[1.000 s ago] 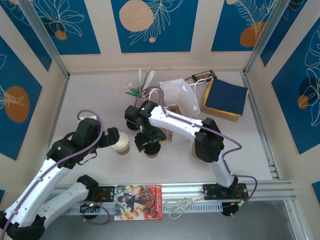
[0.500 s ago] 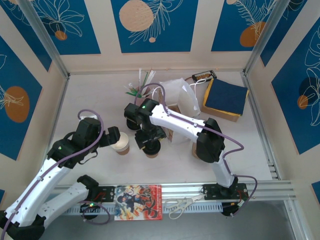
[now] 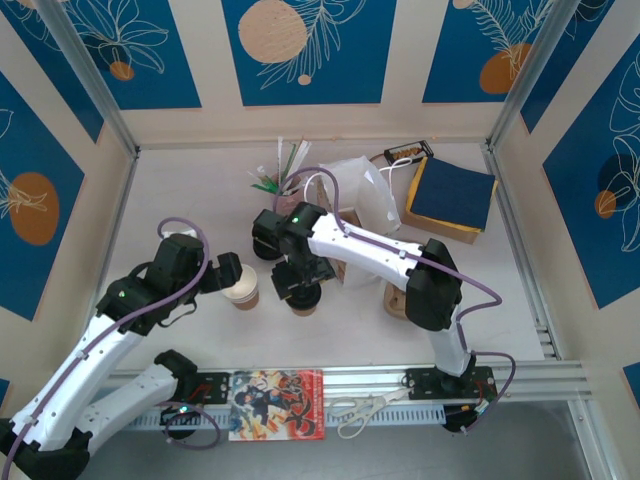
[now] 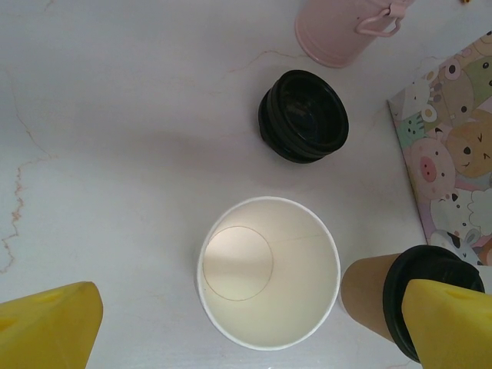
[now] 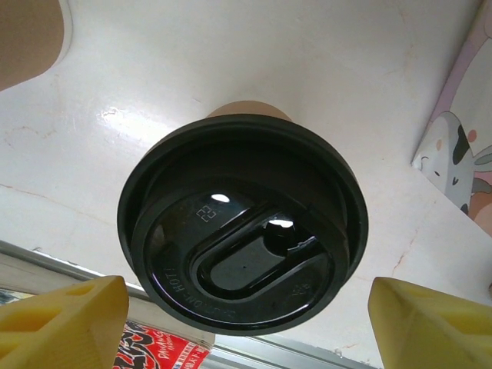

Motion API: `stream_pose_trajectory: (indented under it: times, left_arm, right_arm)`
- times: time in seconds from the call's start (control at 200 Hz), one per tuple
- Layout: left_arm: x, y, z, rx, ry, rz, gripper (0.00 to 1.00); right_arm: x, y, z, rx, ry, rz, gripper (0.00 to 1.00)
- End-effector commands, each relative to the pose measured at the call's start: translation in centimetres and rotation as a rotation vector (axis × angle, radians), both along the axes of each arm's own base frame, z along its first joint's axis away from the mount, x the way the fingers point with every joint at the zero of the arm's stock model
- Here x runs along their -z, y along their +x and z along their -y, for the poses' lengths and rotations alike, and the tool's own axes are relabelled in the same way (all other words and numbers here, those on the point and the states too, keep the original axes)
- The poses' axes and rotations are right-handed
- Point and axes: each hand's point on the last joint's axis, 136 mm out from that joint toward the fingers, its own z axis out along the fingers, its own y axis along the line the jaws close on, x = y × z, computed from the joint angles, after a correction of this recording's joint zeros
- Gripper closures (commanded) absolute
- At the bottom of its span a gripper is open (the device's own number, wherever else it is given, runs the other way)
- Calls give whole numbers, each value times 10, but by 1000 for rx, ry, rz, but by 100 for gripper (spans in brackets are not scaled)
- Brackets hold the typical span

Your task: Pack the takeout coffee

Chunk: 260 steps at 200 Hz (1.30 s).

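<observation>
We see the cup (image 4: 269,270) standing upright on the table (image 4: 115,154), its top open, with a pale inside and a white rim. In the top view it sits left of the table's middle, towards the near edge. Our left gripper (image 4: 247,311) hangs right over it. Its yellow fingers (image 4: 50,330) are spread wide, one on each side, and touch nothing.

Just to the right of the cup stands a lidded cup (image 5: 242,223), brown with a black lid. Our right gripper (image 5: 246,300) hovers above it with its jaws apart. One finger sits on each side of the lid, and neither presses on it.

Beyond the open cup lie stacked black lids (image 4: 304,115), and beyond those stands a pink cup (image 4: 338,27). A box printed with cartoon animals (image 4: 453,169) stands to the right of the lids.

The top view shows a white bag (image 3: 360,190) towards the back of the table, with a blue box (image 3: 452,195) to its right. A comic (image 3: 277,404) and scissors (image 3: 360,408) lie along the rail at the near edge, between the arm bases.
</observation>
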Motion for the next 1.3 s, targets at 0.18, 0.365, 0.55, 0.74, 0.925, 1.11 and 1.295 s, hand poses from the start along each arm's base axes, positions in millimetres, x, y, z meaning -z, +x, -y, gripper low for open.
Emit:
stream_pose_trajectory:
  times: [0.18,0.365,0.55,0.74,0.925,1.11,1.295]
  left_arm:
    - [2,1,1,-1,-12,-3,0]
    - [3,1,1,1,-14,-5,0]
    - [3,1,3,8,-21,-7,0]
    - [4,1,5,13,-25,-8,0]
    - [4,1,5,13,-27,-9,0]
    - [4,1,5,17,-26,-8,0]
    - [3,2,6,18,-30,-6,0]
  right_arm:
    - [3,-7,-3,11,13,-18,18]
    - [7,-7,-3,10,7,-24,18]
    - [10,-6,-4,7,5,-25,19]
    - [14,-6,-5,2,-6,-29,19]
    - [16,-6,-4,0,-13,-27,19]
    - [21,-7,-3,-4,-27,-36,21]
    - [21,-6,-2,-6,-32,-35,22]
